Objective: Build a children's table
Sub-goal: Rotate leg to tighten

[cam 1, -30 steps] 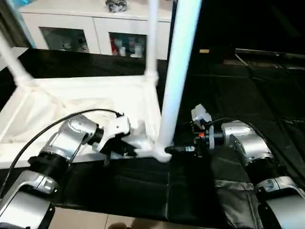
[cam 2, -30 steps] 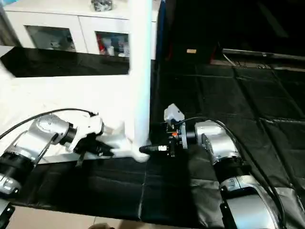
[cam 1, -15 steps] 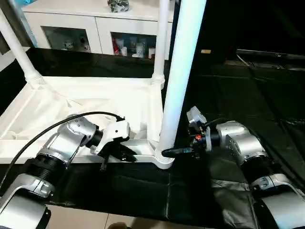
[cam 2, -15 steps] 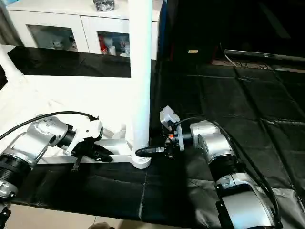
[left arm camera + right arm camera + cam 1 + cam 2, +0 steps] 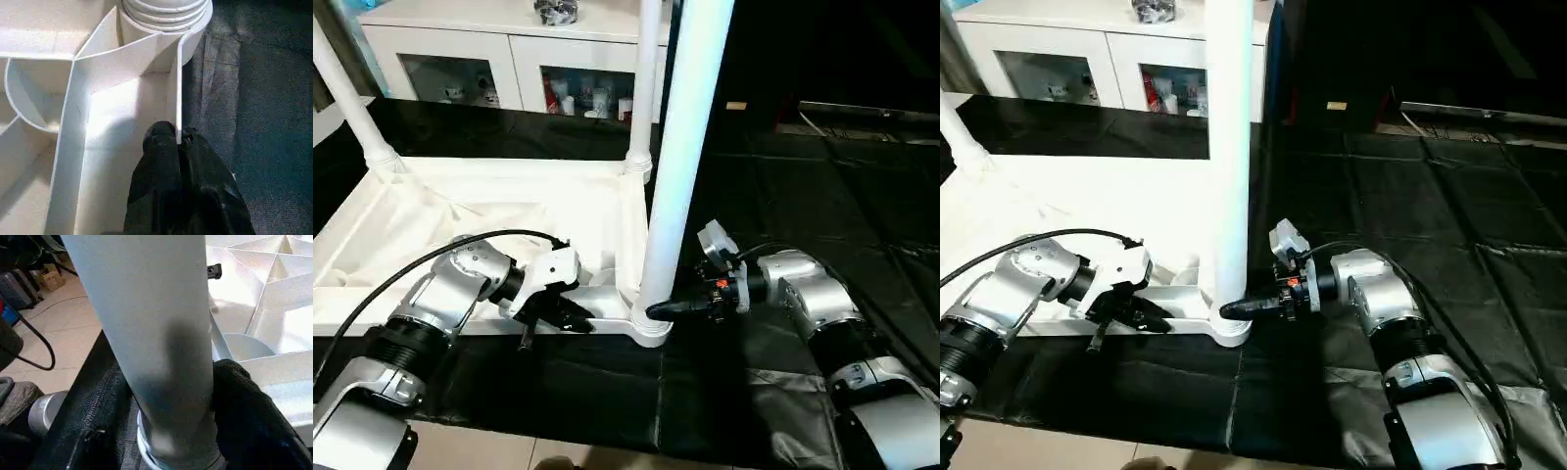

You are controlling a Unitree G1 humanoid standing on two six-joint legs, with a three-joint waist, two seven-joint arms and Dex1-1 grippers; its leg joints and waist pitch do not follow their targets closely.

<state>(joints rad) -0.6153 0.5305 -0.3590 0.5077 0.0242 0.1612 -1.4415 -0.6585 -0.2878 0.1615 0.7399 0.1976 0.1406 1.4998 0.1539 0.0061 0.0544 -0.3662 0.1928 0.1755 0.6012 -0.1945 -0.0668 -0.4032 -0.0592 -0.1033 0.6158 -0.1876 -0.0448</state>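
Note:
The children's table top (image 5: 460, 196) lies upside down on a black mat, ribbed underside up. Three white legs stand in its corner sockets: far left (image 5: 347, 98), far right (image 5: 643, 88) and the near right leg (image 5: 690, 147). My left gripper (image 5: 585, 320) is shut on the thin near rim of the top, close to that near corner; the left wrist view shows the rim pinched between its fingertips (image 5: 161, 139). My right gripper (image 5: 658, 310) holds the near leg just above its socket, with one finger (image 5: 244, 421) pressed against the tube.
A white glass-door cabinet (image 5: 509, 69) stands behind the table top. The black mat (image 5: 822, 196) stretches to the right and toward me. A black cable (image 5: 431, 257) arcs over my left forearm.
The head camera has hardly shifted, so the whole picture sits much the same. My right gripper's fingers have drawn in around the base of the near leg. The left gripper keeps its hold on the rim.

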